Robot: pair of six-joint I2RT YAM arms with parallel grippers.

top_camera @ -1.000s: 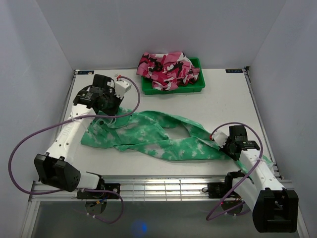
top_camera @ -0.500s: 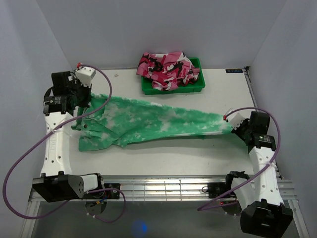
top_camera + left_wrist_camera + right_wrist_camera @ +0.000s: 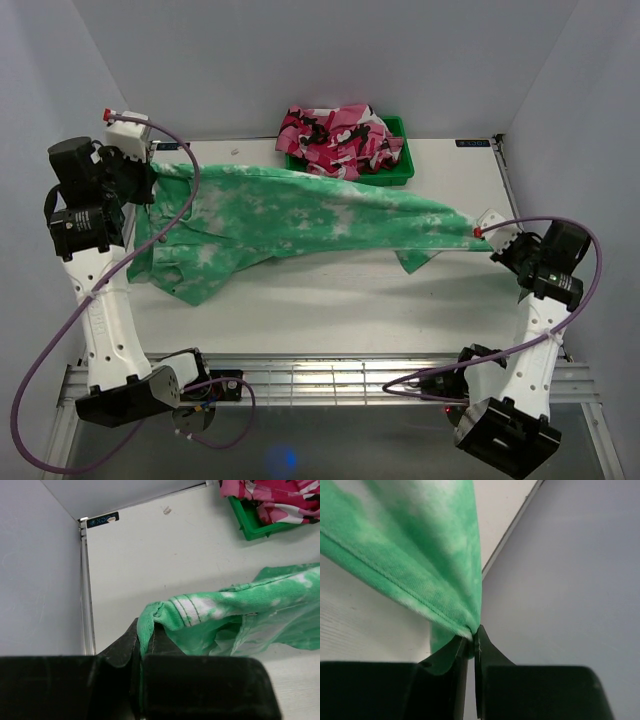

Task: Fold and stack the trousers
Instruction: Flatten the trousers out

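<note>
At 12 o'clock a green bin (image 3: 398,177) holds pink cloth (image 3: 340,138); left gripper (image 3: 150,172) and right gripper (image 3: 481,231) pinch the trousers (image 3: 300,215) taut.

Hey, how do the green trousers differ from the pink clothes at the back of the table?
The trousers are green with white blotches; the pink clothes are pink, white and black. The trousers hang stretched between the left gripper and the right gripper, both sets of jaws shut on them; the pink clothes lie bunched in a green bin, untouched. Both are soft patterned cloth.
</note>
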